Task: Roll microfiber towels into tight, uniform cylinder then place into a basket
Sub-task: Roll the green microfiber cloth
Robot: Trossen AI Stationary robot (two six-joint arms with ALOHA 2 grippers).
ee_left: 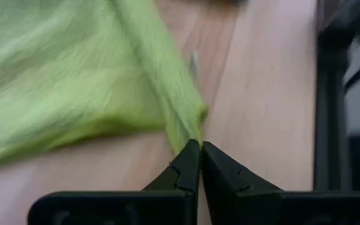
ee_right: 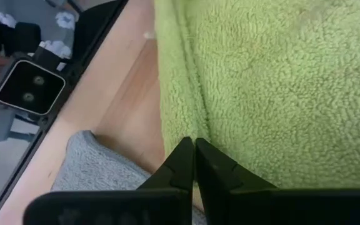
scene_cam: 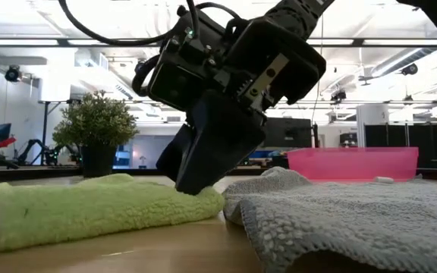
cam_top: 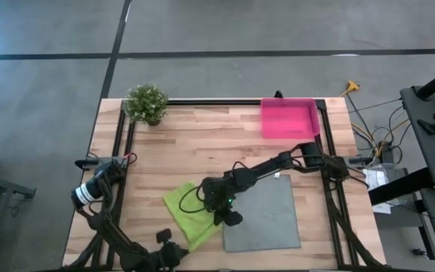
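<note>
Two hands at the green towel's edges

Right hand (cam_top: 230,218), pressed together, tips on the green towel (cam_top: 189,213) beside the flat grey towel (cam_top: 263,213); left hand (ee_left: 200,150), also closed, meets a corner. Basket (cam_top: 288,119) lies far across the bench (cam_top: 202,143).

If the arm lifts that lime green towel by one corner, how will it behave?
Probably floppy: the green towel already lies folded and rumpled, so it should drape rather than hold shape. Its fluffy pile likely grips the wooden table, so pushing may bunch it. It looks light for its size. Both the right gripper and left gripper are shut at its edges.
</note>
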